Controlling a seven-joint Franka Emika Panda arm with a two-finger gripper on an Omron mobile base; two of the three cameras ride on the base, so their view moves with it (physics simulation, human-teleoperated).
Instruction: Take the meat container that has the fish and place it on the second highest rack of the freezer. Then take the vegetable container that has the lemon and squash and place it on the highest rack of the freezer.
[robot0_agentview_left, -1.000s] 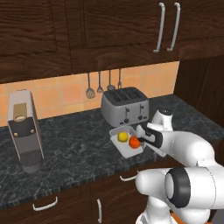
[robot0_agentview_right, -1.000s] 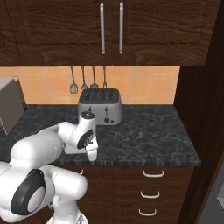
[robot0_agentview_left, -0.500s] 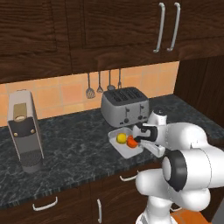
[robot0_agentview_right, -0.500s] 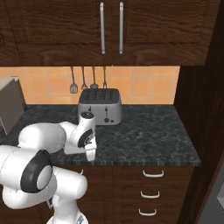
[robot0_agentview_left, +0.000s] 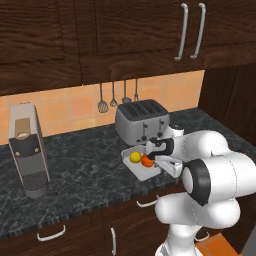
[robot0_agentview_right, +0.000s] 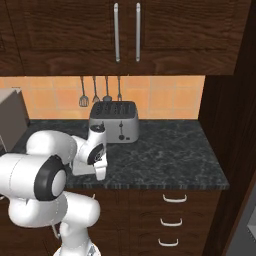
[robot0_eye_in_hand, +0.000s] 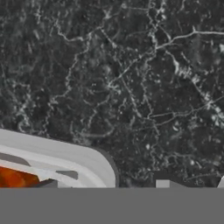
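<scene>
We found the vegetable tray (robot0_agentview_left: 144, 169) sitting on the dark counter (robot0_agentview_left: 85, 170) just in front of the toaster (robot0_agentview_left: 141, 119), carrying the lemon (robot0_agentview_left: 135, 157) and the squash (robot0_agentview_left: 147, 160) side by side and touching or nearly so. The hand (robot0_agentview_left: 161, 154) stood at the tray's right edge, next to the squash, with the forearm folded low over the counter. We could not tell how far the hand was open or whether it had hold of the rim; its fingers were hidden by the wrist in the right base view. The hand view showed a corner of the tray's pale rim (robot0_eye_in_hand: 74, 154) and a patch of squash (robot0_eye_in_hand: 15, 179) at its lower left, with bare counter beyond. In our judgement, the main risk was a hold taken on one edge only: lifted from there, the tray could tilt and let the two round items roll off. A closing finger could also push the squash instead of the rim. Neither the freezer nor the fish was seen from this position.
</scene>
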